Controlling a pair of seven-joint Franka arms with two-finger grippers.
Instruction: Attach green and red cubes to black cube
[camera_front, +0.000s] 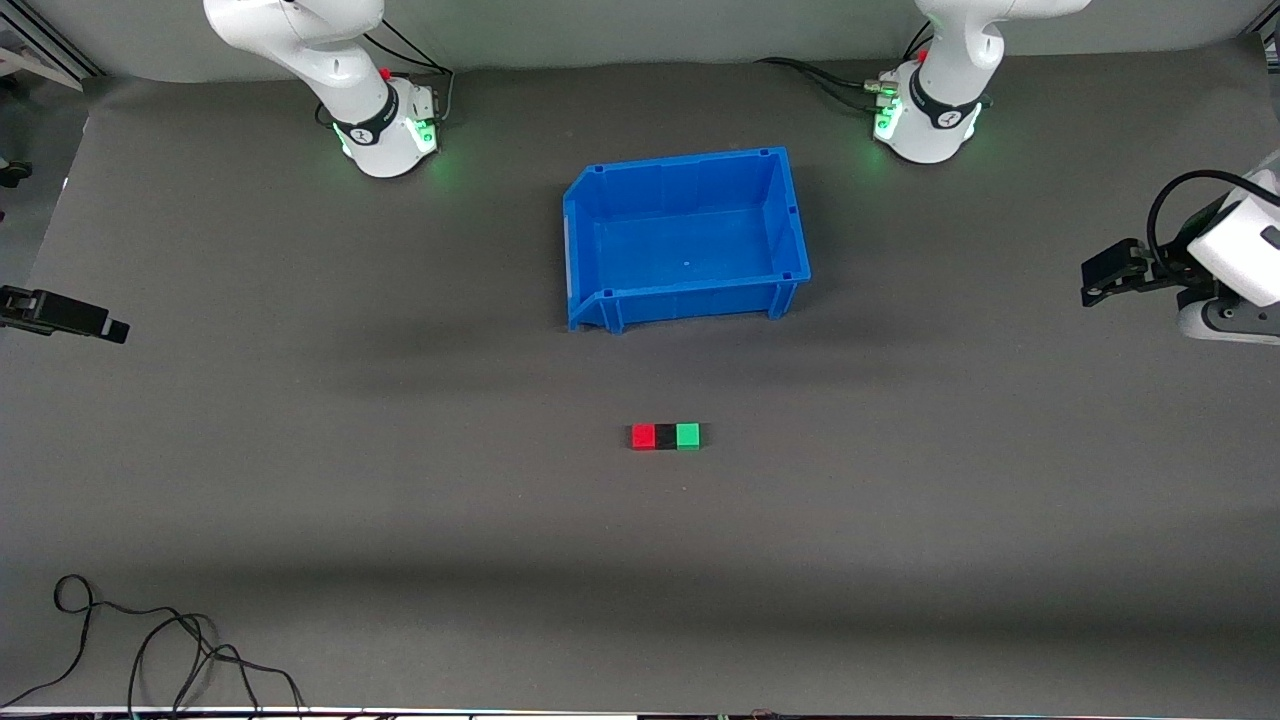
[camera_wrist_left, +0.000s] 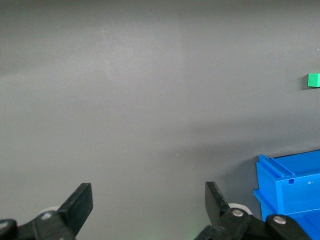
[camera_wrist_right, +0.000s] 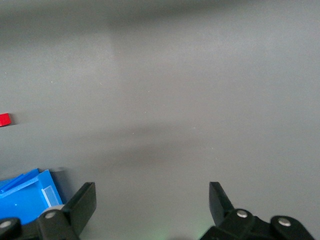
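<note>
The red cube (camera_front: 643, 436), the black cube (camera_front: 665, 436) and the green cube (camera_front: 688, 436) lie touching in one row on the grey mat, black in the middle, nearer to the front camera than the blue bin. My left gripper (camera_front: 1092, 282) hangs open and empty over the left arm's end of the table. In the left wrist view the left gripper (camera_wrist_left: 149, 200) is wide apart over bare mat, the green cube (camera_wrist_left: 313, 80) far off. My right gripper (camera_front: 115, 330) hangs open over the right arm's end. The right gripper (camera_wrist_right: 152, 200) is empty, the red cube (camera_wrist_right: 4, 119) at the frame's edge.
A blue bin (camera_front: 790, 215) stands empty in the middle of the table, between the arm bases and the cubes; its corner shows in both wrist views, bin (camera_wrist_left: 290, 195), bin (camera_wrist_right: 25, 192). A black cable (camera_front: 150, 650) lies coiled at the mat's near edge, toward the right arm's end.
</note>
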